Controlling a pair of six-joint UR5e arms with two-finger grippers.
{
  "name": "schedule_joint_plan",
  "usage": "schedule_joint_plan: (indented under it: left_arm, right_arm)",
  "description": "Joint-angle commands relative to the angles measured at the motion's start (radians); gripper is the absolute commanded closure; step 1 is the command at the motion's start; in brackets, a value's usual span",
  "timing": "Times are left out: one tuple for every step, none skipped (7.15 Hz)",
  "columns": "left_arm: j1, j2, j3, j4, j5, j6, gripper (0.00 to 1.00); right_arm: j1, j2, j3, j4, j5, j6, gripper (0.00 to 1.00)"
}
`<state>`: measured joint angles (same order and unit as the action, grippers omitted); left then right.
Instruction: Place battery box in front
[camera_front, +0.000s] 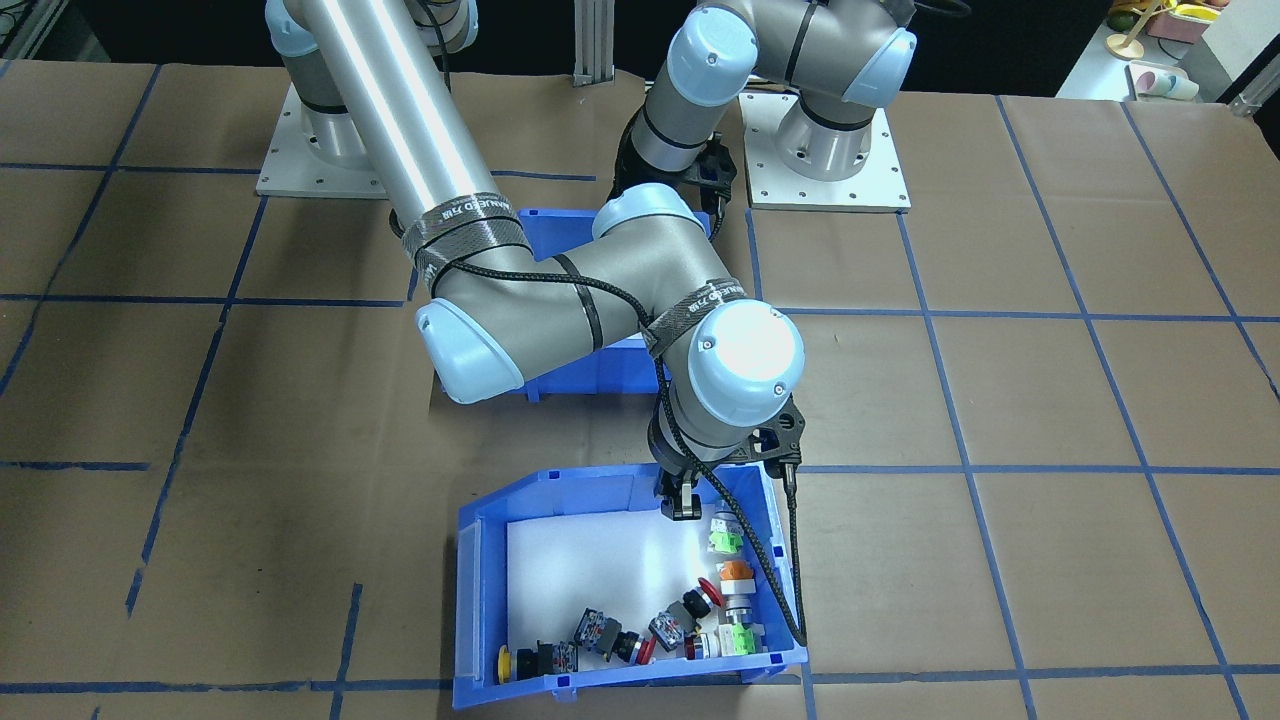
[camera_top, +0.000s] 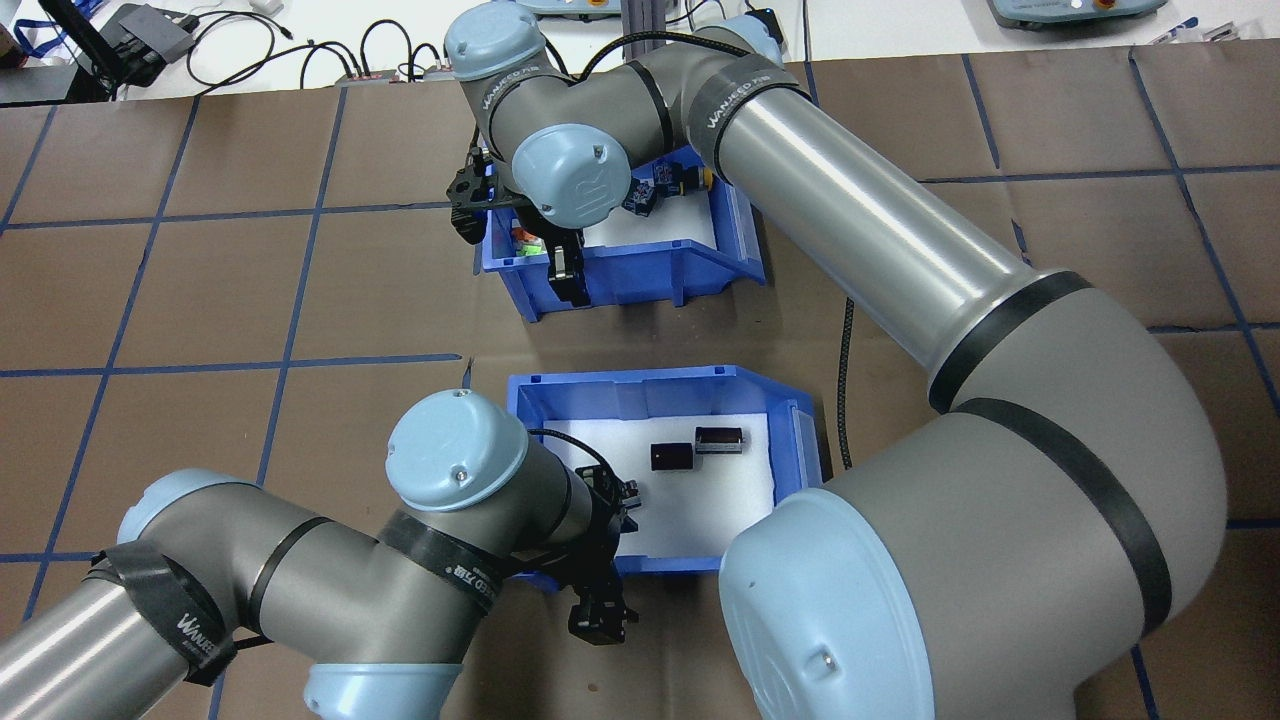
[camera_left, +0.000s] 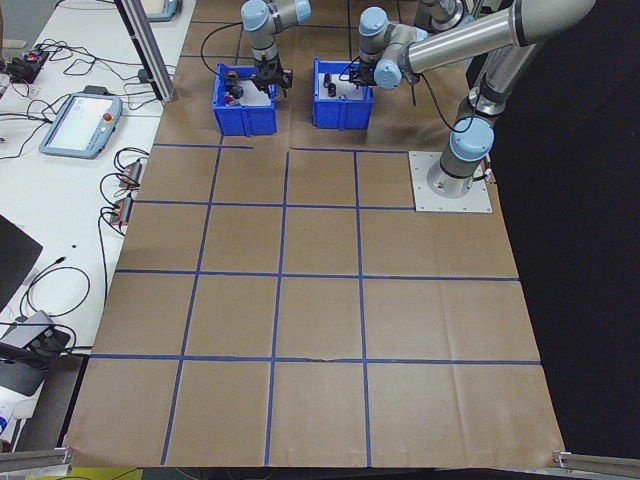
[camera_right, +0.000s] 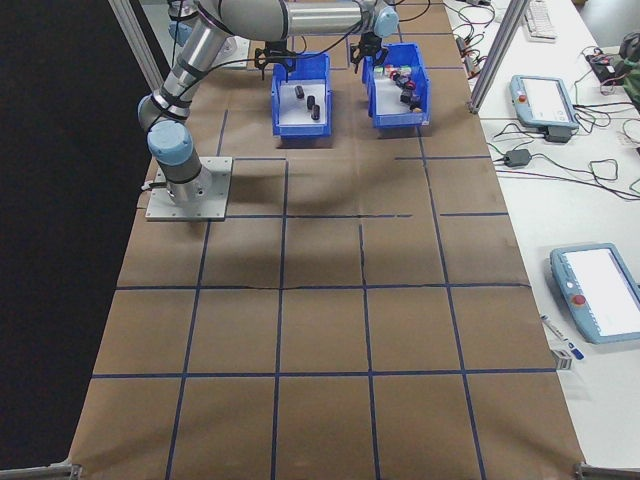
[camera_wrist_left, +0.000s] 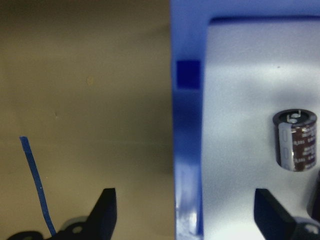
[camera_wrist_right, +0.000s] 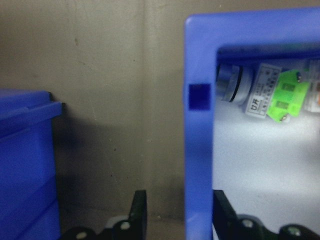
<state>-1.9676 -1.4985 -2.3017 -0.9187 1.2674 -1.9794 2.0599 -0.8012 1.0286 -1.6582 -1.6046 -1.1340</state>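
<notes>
The battery box (camera_top: 640, 385) is a blue bin with white foam and three dark cylinders (camera_top: 672, 456), and it stands close in front of the robot. My left gripper (camera_wrist_left: 184, 195) is open and straddles one of its side walls (camera_wrist_left: 187, 125) without touching; a cylinder (camera_wrist_left: 295, 141) lies just inside. The other blue bin (camera_front: 480, 600), farther out, holds several coloured push-button parts. My right gripper (camera_wrist_right: 180, 195) straddles that bin's wall (camera_wrist_right: 199, 150) on the side facing the battery box. Its inner finger is near the wall, with a gap at the outer one. In the front-facing view the right arm covers most of the battery box (camera_front: 545, 235).
A narrow strip of brown table (camera_wrist_right: 110, 125) separates the two bins. Blue tape lines (camera_top: 300, 290) grid the table paper. The arms' base plates (camera_front: 825, 190) sit behind the bins. Teach pendants (camera_right: 540, 100) and cables lie on the white bench beyond the table.
</notes>
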Motion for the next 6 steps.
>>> schedule_joint_plan:
  left_arm:
    - [0.000, -0.014, 0.001, 0.033, -0.002, -0.004, 0.51]
    - [0.000, -0.014, -0.001, 0.085, -0.008, -0.006, 0.72]
    - [0.000, -0.013, 0.002, 0.090, -0.050, -0.006, 0.94]
    - [0.000, -0.005, 0.002, 0.125, -0.062, -0.002, 1.00]
    - [0.000, 0.012, 0.007, 0.129, -0.056, 0.004, 1.00]
    - [0.003, 0.033, 0.013, 0.127, -0.039, 0.011, 1.00]
  right_arm:
    - [-0.003, -0.009, -0.012, -0.002, -0.037, -0.006, 0.97]
    - [-0.010, -0.021, -0.019, -0.003, -0.046, -0.009, 0.99]
    - [-0.017, -0.027, -0.042, -0.023, -0.092, -0.013, 0.99]
    - [-0.032, -0.032, -0.085, -0.026, -0.124, -0.041, 0.99]
    - [-0.056, -0.038, -0.113, -0.026, -0.127, -0.052, 0.99]
    - [-0.096, -0.045, -0.119, -0.026, -0.127, -0.125, 0.99]
